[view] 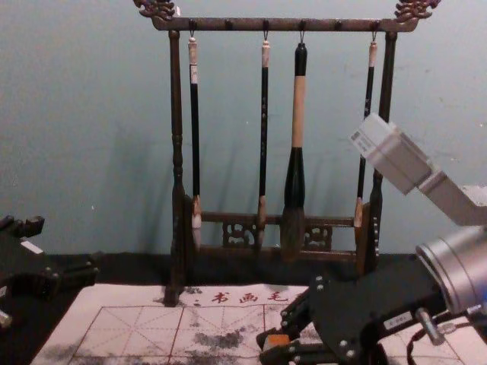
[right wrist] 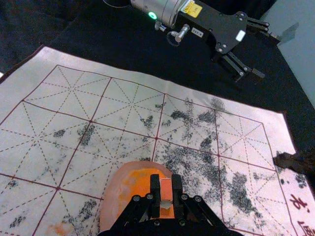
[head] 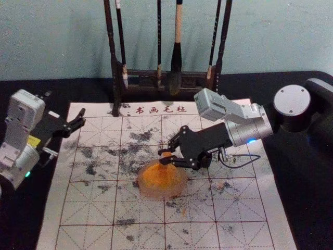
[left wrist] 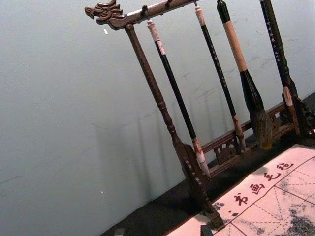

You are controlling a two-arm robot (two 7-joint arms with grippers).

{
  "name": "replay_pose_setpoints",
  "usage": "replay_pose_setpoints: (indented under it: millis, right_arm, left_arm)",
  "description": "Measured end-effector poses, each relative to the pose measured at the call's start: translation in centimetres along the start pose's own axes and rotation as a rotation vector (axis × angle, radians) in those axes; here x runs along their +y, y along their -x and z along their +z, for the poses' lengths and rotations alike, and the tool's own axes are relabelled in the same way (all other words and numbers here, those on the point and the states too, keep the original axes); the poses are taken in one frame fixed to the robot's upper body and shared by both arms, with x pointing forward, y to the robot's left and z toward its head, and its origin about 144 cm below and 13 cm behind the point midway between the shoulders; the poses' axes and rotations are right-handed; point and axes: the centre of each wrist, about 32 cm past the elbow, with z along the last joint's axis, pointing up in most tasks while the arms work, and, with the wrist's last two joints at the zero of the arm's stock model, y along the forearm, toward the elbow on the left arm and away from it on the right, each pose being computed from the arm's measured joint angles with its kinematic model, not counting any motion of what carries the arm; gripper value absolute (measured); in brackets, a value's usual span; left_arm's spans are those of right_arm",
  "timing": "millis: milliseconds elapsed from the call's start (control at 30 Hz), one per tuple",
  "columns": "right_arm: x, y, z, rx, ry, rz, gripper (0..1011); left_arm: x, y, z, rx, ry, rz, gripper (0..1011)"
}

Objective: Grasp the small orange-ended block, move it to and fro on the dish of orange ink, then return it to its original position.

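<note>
My right gripper [head: 165, 156] is over the back part of the orange ink dish [head: 161, 191], shut on the small block [head: 166, 155]. In the right wrist view the block [right wrist: 166, 189] is pinched between the fingertips of the right gripper [right wrist: 167, 191], with the dish [right wrist: 112, 201] beneath. Whether the block touches the ink is unclear. From the chest view, the block [view: 277, 340] shows orange between the fingers. The left gripper [head: 78, 122] stays parked, open, at the mat's left back corner.
A dark wooden rack [head: 117, 62] with several hanging brushes stands behind the ink-stained calligraphy mat [head: 88, 208]. Black cloth [head: 296, 156] surrounds the mat.
</note>
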Motion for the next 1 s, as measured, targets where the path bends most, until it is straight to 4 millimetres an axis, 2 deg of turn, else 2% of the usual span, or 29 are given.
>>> replay_pose_setpoints:
  millis: [1000]
  right_arm:
    - [-1.1, 1.5, 0.0, -0.014, 0.010, 0.031, 137]
  left_arm:
    - [0.0, 0.0, 0.0, 0.000, 0.000, 0.000, 1001]
